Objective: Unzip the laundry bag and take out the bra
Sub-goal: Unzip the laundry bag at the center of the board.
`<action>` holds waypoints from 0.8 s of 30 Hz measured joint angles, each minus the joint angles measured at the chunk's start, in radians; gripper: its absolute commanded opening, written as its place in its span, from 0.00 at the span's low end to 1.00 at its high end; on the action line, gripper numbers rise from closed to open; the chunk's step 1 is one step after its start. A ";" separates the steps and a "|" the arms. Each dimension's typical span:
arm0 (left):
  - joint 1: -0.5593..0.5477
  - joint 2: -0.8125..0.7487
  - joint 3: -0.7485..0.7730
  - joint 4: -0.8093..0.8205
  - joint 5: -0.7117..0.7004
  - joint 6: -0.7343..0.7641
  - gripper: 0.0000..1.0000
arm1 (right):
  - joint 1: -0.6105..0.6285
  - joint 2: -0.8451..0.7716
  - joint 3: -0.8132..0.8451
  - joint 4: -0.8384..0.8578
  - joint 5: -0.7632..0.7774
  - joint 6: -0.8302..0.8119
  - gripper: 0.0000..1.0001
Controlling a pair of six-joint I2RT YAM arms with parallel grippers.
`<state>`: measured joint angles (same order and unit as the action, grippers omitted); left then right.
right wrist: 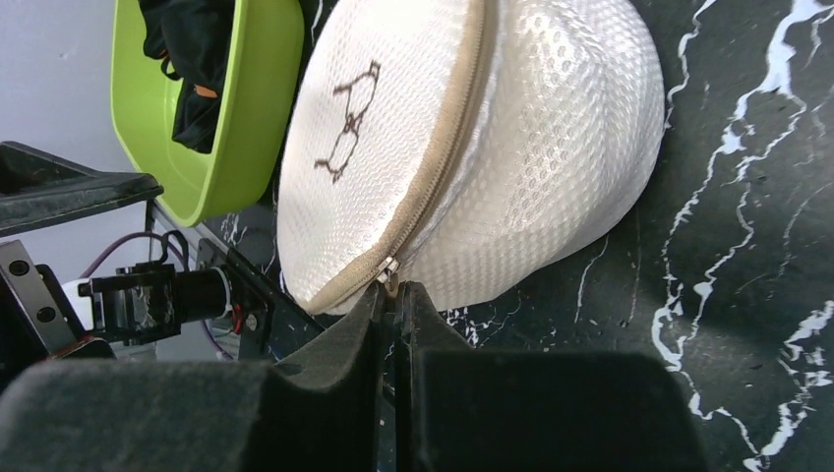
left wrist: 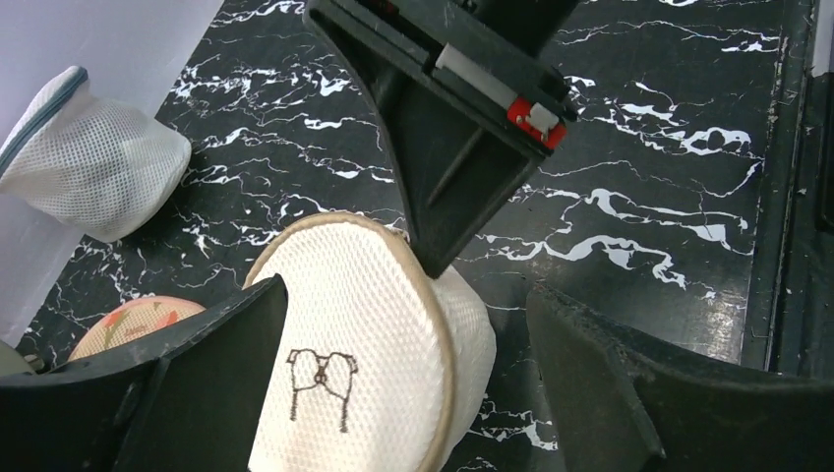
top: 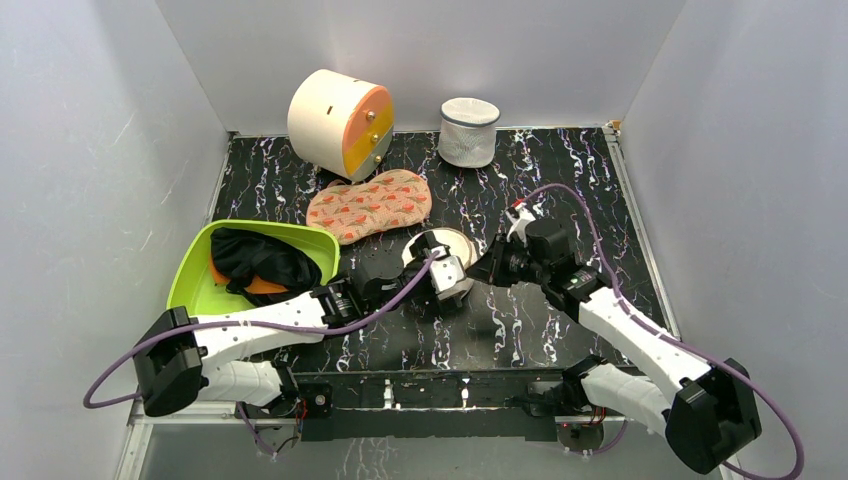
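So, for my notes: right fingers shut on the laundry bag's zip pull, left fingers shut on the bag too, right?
No: left wrist view shows the left fingers open, either side of the laundry bag; the right fingers do hold its zip pull.

"What is the table like?"

"The table (top: 560, 190) is black with wiggly white lines on it, like stone."

"What is around it?"

"Plain pale walls. There is a left wall (top: 90, 150), a back wall (top: 420, 50) and a right wall (top: 740, 150). They stand right at the table's edges."

"Is it bright?"

"Yes, the light is soft and even. A thin silver strip (top: 636, 215) runs along the right edge."
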<state>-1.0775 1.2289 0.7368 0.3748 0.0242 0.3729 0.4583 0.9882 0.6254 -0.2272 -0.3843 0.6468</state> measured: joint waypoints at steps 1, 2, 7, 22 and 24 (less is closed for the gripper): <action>0.000 0.000 0.000 0.002 0.000 -0.002 0.89 | 0.016 0.006 0.000 0.000 0.006 0.008 0.00; -0.001 0.002 0.000 0.000 0.000 -0.003 0.88 | 0.028 0.013 0.000 0.001 0.014 0.012 0.00; -0.006 0.055 0.010 -0.041 -0.020 0.004 0.79 | 0.068 0.055 0.000 0.015 0.034 0.032 0.00; -0.007 0.123 0.028 -0.069 -0.187 0.052 0.24 | 0.122 0.068 0.002 0.018 0.094 0.035 0.00; -0.007 0.123 0.028 -0.068 -0.196 0.054 0.20 | 0.123 0.068 0.007 0.006 0.112 0.024 0.00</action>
<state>-1.0843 1.3518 0.7650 0.3065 -0.1722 0.4267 0.5812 1.0557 0.6327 -0.2207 -0.2722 0.6712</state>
